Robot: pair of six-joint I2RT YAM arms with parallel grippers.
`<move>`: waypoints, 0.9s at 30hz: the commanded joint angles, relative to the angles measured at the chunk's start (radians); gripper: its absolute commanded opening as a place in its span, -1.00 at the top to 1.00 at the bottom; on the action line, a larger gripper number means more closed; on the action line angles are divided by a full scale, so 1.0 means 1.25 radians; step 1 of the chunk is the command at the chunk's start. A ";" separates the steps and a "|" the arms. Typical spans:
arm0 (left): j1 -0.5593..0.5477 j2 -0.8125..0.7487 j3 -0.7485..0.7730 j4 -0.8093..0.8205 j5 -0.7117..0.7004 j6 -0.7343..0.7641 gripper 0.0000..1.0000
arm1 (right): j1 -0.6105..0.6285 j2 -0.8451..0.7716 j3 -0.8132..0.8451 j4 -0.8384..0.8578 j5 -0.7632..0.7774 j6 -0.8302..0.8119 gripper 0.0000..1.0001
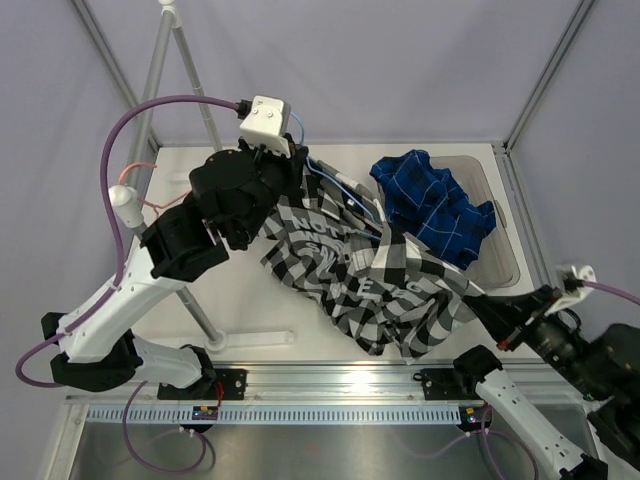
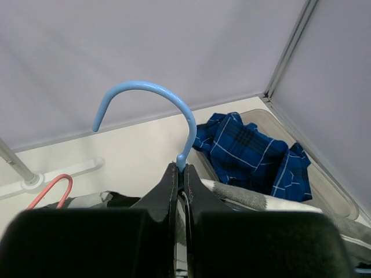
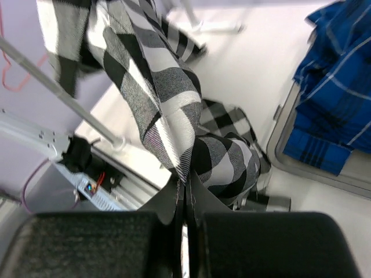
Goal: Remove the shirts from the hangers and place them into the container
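The black, white and grey checked shirt (image 1: 350, 270) hangs stretched between my two arms above the table. It is still on the light blue hanger (image 2: 156, 92). My left gripper (image 2: 181, 169) is shut on that hanger's neck just below the hook. My right gripper (image 3: 185, 179) is shut on a fold of the checked shirt (image 3: 156, 98) near its lower right edge (image 1: 478, 300). The royal-blue plaid shirt (image 1: 435, 205) lies bunched in the see-through container (image 1: 508, 235) at the right. A pink hanger (image 2: 49, 191) sits at the far left by the rack.
The white rack pole (image 1: 150, 90) and its slanted leg (image 3: 58, 92) stand at the left. Its base foot (image 1: 255, 340) lies near the table's front. The metal frame rail (image 1: 330, 380) runs along the near edge.
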 commanded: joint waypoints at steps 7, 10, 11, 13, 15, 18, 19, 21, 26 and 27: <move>0.034 -0.002 0.277 0.049 0.080 0.037 1.00 | -0.003 -0.215 -0.005 -0.021 0.367 0.155 1.00; 0.034 -0.014 0.268 0.014 0.198 -0.024 1.00 | -0.003 -0.235 -0.044 0.004 0.435 0.193 1.00; 0.034 -0.032 0.253 0.010 0.227 -0.035 1.00 | -0.003 -0.210 -0.060 0.009 0.447 0.197 1.00; 0.033 -0.053 0.214 0.008 0.282 -0.067 1.00 | -0.003 -0.173 -0.076 0.031 0.448 0.202 1.00; 0.033 -0.084 0.154 0.019 0.300 -0.079 1.00 | -0.003 -0.099 -0.110 0.065 0.395 0.191 1.00; 0.033 -0.102 0.115 0.027 0.305 -0.097 1.00 | -0.003 0.010 -0.169 0.160 0.223 0.178 1.00; 0.033 -0.104 0.111 0.030 0.311 -0.104 1.00 | -0.004 0.033 -0.186 0.223 0.143 0.180 1.00; 0.033 -0.102 0.112 0.036 0.332 -0.115 1.00 | -0.003 0.089 -0.236 0.287 0.085 0.198 1.00; 0.033 -0.064 0.159 0.040 0.433 -0.172 1.00 | -0.003 0.193 -0.289 0.448 0.009 0.244 1.00; 0.033 -0.058 0.166 0.041 0.446 -0.180 1.00 | -0.003 0.205 -0.292 0.462 0.004 0.246 1.00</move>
